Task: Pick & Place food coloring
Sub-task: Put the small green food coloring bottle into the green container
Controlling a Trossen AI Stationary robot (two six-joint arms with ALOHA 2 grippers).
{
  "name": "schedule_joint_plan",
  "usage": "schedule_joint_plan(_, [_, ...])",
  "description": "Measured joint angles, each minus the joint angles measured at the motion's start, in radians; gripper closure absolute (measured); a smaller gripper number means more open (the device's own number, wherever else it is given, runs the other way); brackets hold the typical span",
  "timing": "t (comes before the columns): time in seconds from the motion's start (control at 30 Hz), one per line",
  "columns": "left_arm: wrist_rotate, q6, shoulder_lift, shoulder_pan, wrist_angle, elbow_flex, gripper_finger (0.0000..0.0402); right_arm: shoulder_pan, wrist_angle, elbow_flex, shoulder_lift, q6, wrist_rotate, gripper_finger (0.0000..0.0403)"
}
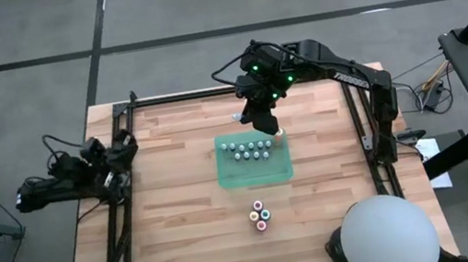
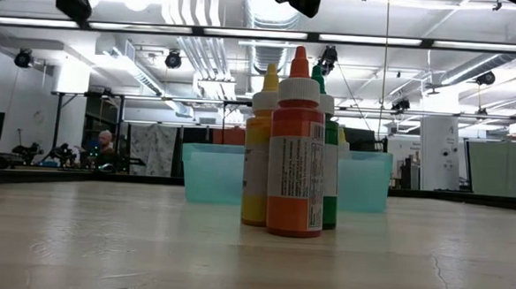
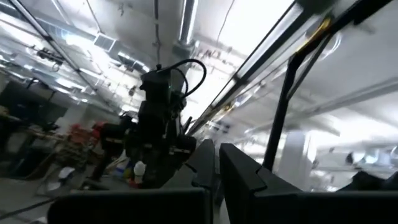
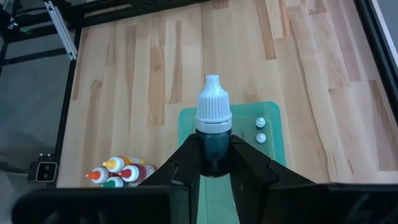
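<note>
My right gripper (image 4: 216, 163) hangs over the far right part of the green tray (image 1: 254, 172), shut on a small dark food coloring bottle (image 4: 214, 124) with a white dropper cap. Several white-capped little bottles (image 1: 251, 150) stand in rows inside the tray's far half; two of their caps (image 4: 260, 129) show past the held bottle. A cluster of colour-topped bottles (image 1: 260, 215) stands upright on the wooden table nearer the front; in the low view the orange one (image 2: 295, 155) stands foremost. My left gripper (image 3: 214, 167) is shut, with nothing in it, back at the table's left edge (image 1: 117, 158). My right gripper pinches the bottle's dark body (image 4: 216, 149), just under the white cap, between its two fingers. The fingers slant down from the table's far side. The bottle lies along the fingers, cap (image 4: 214, 102) outward, lifted clear above the tray.
Bare wood lies left and right of the tray. A black frame rail (image 1: 365, 121) runs along the table's right side, and another along the left (image 1: 123, 166). A white dome (image 1: 387, 236) sits at the near right corner.
</note>
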Motion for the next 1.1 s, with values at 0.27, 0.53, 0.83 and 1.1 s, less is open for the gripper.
schedule_joint_plan(0.27, [-0.056,0.126,0.25,0.0,-0.348,0.335,0.038,0.0,0.0,0.0,0.0,-0.001,0.0,0.0346])
schedule_joint_plan(0.53, [-0.02,0.268,0.52,-0.001,-0.503,0.672,0.0274,0.0,-0.001,0.0,0.0,0.009,0.0,0.0346])
schedule_joint_plan(0.83, [-0.07,0.489,0.8,0.0,-0.817,1.007,0.017,0.0,-0.002,0.0,-0.006,0.011,0.0,0.0346])
schedule_joint_plan(1.1, [-0.125,0.803,1.004,0.0,-0.946,1.144,0.0163,0.0,-0.008,0.0,-0.006,-0.01,-0.005,0.0346])
